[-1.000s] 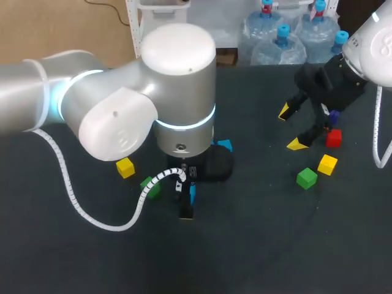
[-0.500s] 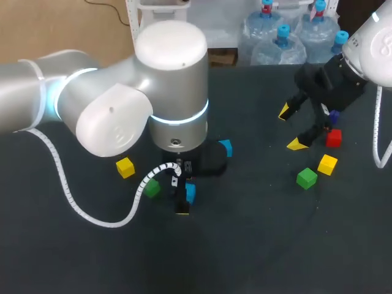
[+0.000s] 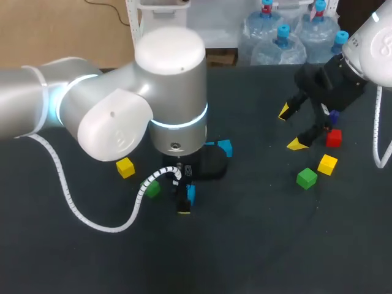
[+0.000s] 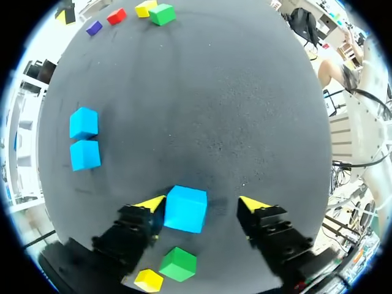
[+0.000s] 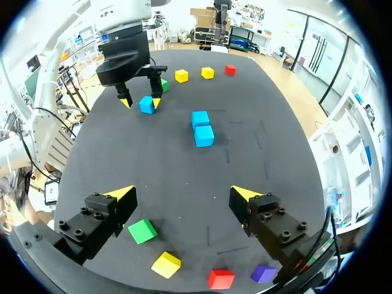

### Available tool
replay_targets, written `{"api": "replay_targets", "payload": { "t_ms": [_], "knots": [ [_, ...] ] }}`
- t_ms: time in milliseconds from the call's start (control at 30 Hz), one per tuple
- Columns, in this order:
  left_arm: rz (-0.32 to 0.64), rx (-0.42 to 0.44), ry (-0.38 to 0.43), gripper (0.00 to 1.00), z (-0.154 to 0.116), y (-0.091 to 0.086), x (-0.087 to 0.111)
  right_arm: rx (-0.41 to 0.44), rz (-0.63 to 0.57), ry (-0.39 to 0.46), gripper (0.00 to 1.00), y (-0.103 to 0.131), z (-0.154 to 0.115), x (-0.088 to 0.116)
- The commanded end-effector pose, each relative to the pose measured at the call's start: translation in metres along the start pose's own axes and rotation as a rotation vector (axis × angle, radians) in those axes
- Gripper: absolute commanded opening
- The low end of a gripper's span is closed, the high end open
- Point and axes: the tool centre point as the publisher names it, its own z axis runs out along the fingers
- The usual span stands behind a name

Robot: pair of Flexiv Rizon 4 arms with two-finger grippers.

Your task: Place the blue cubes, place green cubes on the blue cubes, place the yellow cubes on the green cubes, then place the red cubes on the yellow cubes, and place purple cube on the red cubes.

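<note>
My left gripper (image 4: 203, 204) stands open low over the table, a blue cube (image 4: 185, 209) between its fingers. One yellow tip is against the cube and a gap shows at the other. In the head view this cube (image 3: 191, 193) sits under my left gripper (image 3: 185, 199). Two more blue cubes (image 4: 84, 122) (image 4: 85, 154) lie side by side ahead; one blue cube (image 3: 225, 147) shows past the wrist. A green cube (image 3: 151, 188) and a yellow cube (image 3: 125, 167) lie to its left. My right gripper (image 3: 293, 127) hangs open and empty above the table's right.
Near my right gripper lie a red cube (image 3: 333, 138), a purple cube (image 3: 334, 114), a yellow cube (image 3: 327, 164) and a green cube (image 3: 306, 178). The right wrist view shows a further yellow cube (image 5: 207, 72) and red cube (image 5: 229, 70) at the far side.
My left arm has shifted slightly left and settled around the blue cube, and its fingers have drawn closer together. The right arm has not moved.
</note>
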Motion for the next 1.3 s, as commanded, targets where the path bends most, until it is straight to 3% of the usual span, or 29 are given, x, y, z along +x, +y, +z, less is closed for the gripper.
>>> {"api": "replay_targets", "payload": {
  "t_ms": [33,133,300,533,733,900,1067,1300],
  "knots": [
    [0.007,0.004,0.000,0.00,0.004,0.003,-0.001,0.002,0.000,0.000,1.00,0.000,0.000,0.000],
    [-0.002,0.000,0.010,0.00,0.005,0.002,0.001,0.002,0.000,0.000,1.00,0.000,0.000,0.000],
    [-0.101,-0.003,0.037,0.00,-0.005,0.006,0.004,0.002,0.000,0.000,1.00,0.000,0.000,0.000],
    [-0.247,-0.053,0.053,0.00,-0.022,0.037,0.005,0.002,0.000,0.000,1.00,0.000,0.000,0.000],
    [-0.250,-0.120,0.051,0.00,-0.038,0.080,-0.003,0.002,0.000,0.000,1.00,0.000,0.000,0.000],
    [-0.217,-0.126,0.048,0.00,-0.041,0.102,-0.007,0.002,0.000,0.000,1.00,0.000,0.000,0.000],
    [-0.192,-0.102,0.045,0.00,-0.031,0.113,-0.008,0.002,0.000,0.000,1.00,0.000,0.000,0.000],
    [-0.190,-0.064,0.061,0.00,-0.019,0.113,-0.005,0.002,0.000,0.000,1.00,0.000,0.000,0.000]
  ]
}}
